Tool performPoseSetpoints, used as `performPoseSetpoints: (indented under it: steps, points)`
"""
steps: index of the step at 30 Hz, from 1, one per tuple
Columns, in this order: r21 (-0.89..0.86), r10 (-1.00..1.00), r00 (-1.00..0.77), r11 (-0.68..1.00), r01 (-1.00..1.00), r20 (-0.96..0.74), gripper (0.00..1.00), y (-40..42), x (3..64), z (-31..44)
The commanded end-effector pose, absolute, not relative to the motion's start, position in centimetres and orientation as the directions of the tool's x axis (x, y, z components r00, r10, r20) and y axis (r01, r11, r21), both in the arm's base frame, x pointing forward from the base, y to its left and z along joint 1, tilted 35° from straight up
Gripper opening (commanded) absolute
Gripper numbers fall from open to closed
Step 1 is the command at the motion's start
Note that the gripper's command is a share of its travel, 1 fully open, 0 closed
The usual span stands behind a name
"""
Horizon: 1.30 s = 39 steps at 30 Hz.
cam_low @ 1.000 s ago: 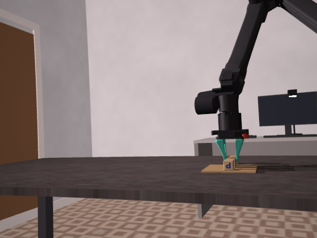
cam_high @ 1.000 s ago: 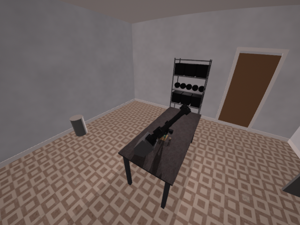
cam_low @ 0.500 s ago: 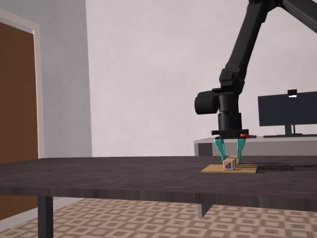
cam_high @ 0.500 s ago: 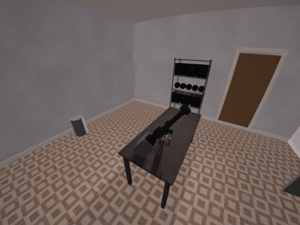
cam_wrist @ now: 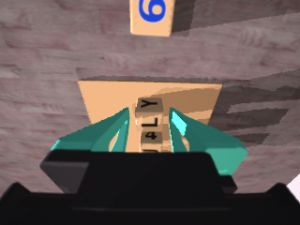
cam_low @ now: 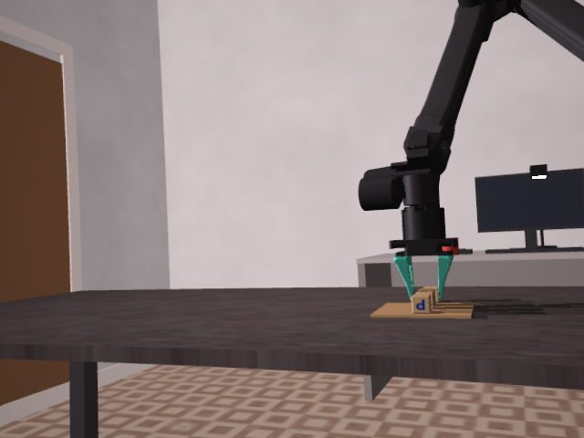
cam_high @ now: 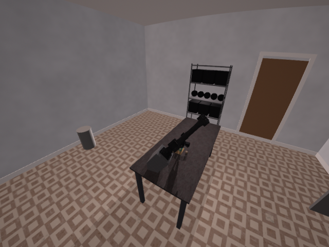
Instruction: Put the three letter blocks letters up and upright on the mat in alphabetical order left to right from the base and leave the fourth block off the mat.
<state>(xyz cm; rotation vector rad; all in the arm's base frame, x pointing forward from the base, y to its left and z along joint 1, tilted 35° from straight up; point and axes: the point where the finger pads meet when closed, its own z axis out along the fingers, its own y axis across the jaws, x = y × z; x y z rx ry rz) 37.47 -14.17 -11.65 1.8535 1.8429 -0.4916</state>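
Okay, your tool [cam_high: 181, 150] [cam_low: 426, 299] [cam_wrist: 149, 112] is partly open, fingers flanking the block row [cam_low: 421, 303] [cam_wrist: 149, 107] on the mat [cam_high: 178, 152] [cam_low: 391, 311] [cam_wrist: 105, 96]; wrist view, the row runs twelve-to-six, Y and L visible. "6" block [cam_high: 186, 152] [cam_wrist: 152, 23] sits off-mat, twelve o'clock.

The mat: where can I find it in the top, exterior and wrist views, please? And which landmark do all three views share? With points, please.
Top: small, just right of and below centre, beside the arm [cam_high: 190, 130] [cam_low: 453, 79].
Exterior: the mat [cam_high: 179, 153] [cam_low: 393, 311] [cam_wrist: 105, 98] lies low, right of centre.
Wrist: centre, partly hidden.
Shared landmark: the teal-fingered claw [cam_high: 181, 150] [cam_low: 426, 300] [cam_wrist: 149, 112].
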Motion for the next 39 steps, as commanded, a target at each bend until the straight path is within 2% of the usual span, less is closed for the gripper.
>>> performPoseSetpoints:
  steps: [1,39]
  points:
    - [0.078,0.825,0.028,0.02,0.997,-0.564,0.44,-14.4,37.6,-12.1]
    - [0.093,0.824,0.032,0.025,0.995,-0.565,0.44,-11.6,37.3,-8.1]
